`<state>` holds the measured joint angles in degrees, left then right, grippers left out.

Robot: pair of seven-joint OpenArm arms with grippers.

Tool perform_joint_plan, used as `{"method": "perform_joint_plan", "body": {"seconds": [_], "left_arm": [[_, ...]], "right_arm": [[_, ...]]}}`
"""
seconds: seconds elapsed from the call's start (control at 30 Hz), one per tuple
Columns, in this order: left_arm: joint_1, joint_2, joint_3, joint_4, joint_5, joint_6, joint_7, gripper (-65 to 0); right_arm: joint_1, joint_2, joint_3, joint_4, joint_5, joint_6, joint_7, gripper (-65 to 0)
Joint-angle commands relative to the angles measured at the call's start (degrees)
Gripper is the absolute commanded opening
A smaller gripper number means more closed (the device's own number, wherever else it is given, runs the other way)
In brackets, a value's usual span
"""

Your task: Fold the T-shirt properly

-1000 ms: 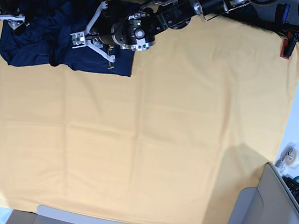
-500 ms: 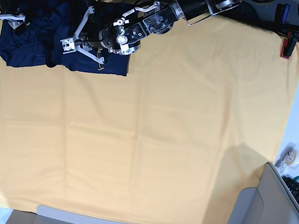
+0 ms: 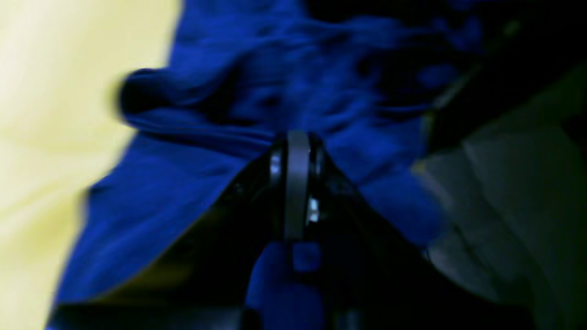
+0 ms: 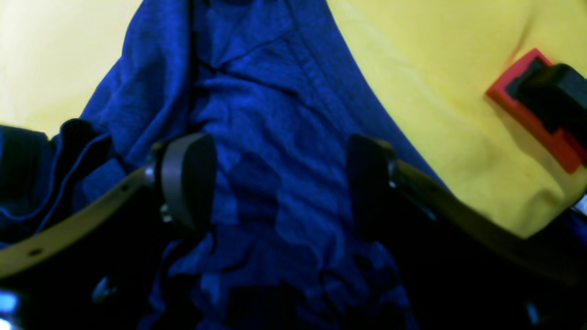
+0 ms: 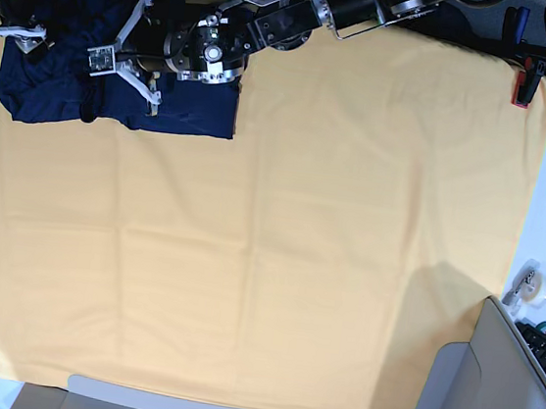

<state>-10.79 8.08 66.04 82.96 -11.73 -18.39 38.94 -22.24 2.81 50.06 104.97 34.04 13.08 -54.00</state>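
While the T-shirt (image 5: pixel 117 98) lies bunched far left on yellow cloth (image 5: pixel 298 247), left pincer (image 3: pixel 298 151) closed over its folds, right pincer (image 4: pixel 279 183) wide above it

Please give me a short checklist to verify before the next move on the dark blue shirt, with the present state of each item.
1. Dark navy-blue knit T-shirt lies on the big yellow cloth: ok.
2. T-shirt spread flat: not ok, bunched at the far corner.
3. Left gripper shut: ok.
4. Left gripper holds fabric: cannot tell, blurred.
5. Right gripper open over the T-shirt: ok.
6. Red clamp beside the right gripper holds the cloth edge: ok.
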Motion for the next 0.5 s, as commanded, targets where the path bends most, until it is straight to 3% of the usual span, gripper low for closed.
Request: {"method": "perform_joint_plan", "body": {"seconds": [0.0, 0.23, 0.47], "left_arm": [[-0.86, 0.92, 0.03, 0.87, -0.1, 0.06, -1.09, -64.9], [-0.86, 0.92, -0.24, 0.6, -0.01, 0.06, 3.48, -64.9], [-0.51, -0.3, -0.5, 4.73, -0.01, 0.06, 3.92, -64.9]], "right_arm": [[-0.22, 0.66, 0.27, 0.83, 0.38, 0.24, 1.12, -22.2], [-0.05, 0.66, 0.27, 0.83, 0.38, 0.24, 1.12, -22.2], [0.04, 0.66, 0.27, 0.75, 0.38, 0.24, 1.12, -22.2]]}}
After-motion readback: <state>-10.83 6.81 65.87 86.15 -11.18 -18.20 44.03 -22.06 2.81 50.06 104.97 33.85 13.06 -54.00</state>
